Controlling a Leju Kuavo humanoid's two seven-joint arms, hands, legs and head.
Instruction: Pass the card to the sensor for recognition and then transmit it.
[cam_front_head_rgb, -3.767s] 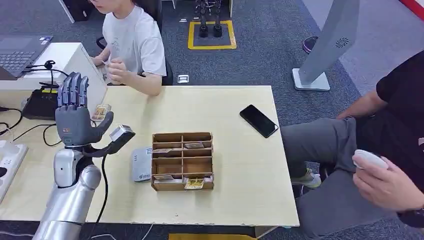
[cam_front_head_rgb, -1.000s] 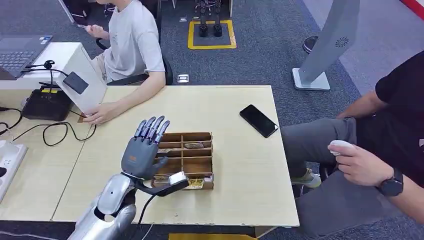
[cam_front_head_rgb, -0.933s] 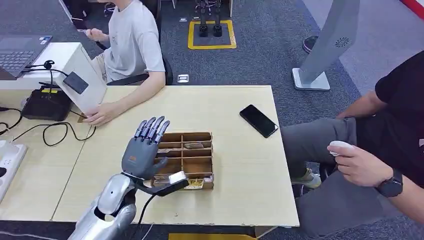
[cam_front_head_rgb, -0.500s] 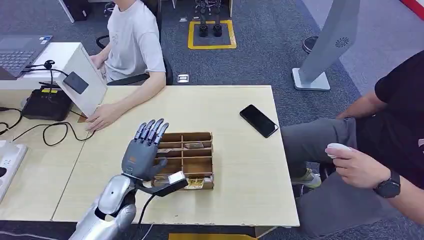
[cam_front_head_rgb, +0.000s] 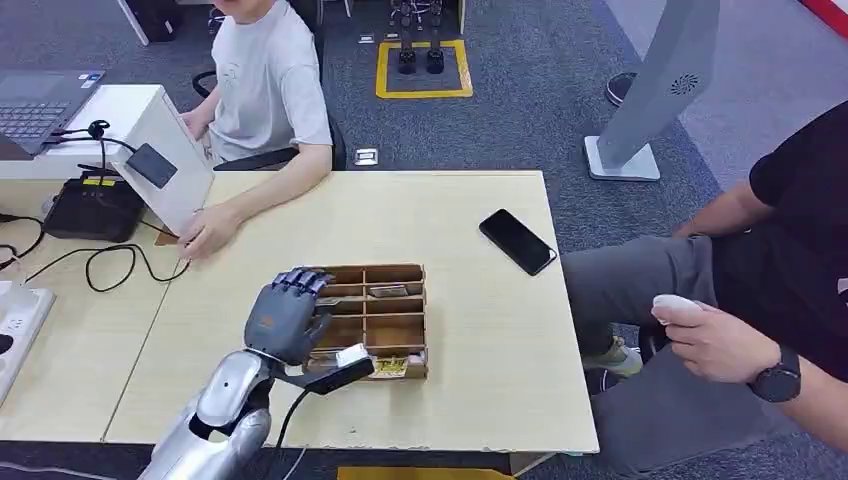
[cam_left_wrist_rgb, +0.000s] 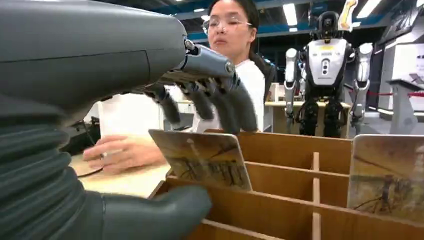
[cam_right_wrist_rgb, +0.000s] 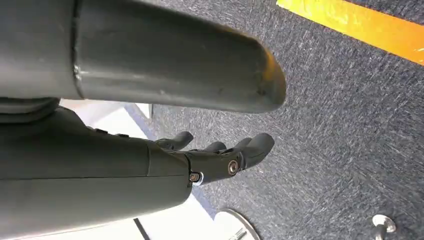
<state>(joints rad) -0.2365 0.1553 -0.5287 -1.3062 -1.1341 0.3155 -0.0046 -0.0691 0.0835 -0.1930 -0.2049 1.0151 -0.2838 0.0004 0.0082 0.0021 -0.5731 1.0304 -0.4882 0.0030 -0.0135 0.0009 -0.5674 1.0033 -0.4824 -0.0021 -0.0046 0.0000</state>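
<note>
Hovering over the wooden card box (cam_front_head_rgb: 366, 321), near the counter's (cam_front_head_rgb: 480, 340) front edge, left of centre: left hand (cam_front_head_rgb: 285, 317), fingers (cam_left_wrist_rgb: 220, 102) curled fwd and down over the box's left column, thumb (cam_left_wrist_rgb: 155, 215) low at the box's outer wall; nothing pinched yet. Task item: card (cam_left_wrist_rgb: 204, 157), standing tilted in a left compartment, directly under the fingertips and between them and the thumb in the left wrist view; face toward the wrist camera, long edge running along the compartment. Fingers look apart from the card's top edge, not touching, judged. 2nd card (cam_left_wrist_rgb: 385, 175) in a neighbouring slot; more cards (cam_front_head_rgb: 388, 367) in the box's front row. Right hand (cam_right_wrist_rgb: 220, 155) hangs at the robot's side over the floor, fingers open, nearly straight, holding nothing; left is the nearer by far. Obstacles: box dividers close beside the card, little room for fingers. Others: person's hand (cam_front_head_rgb: 208, 231) resting near the counter's far left edge beside a white stand (cam_front_head_rgb: 160, 160); phone (cam_front_head_rgb: 517, 241) toward the far right corner, well apart. Sensor: cannot tell which item.
</note>
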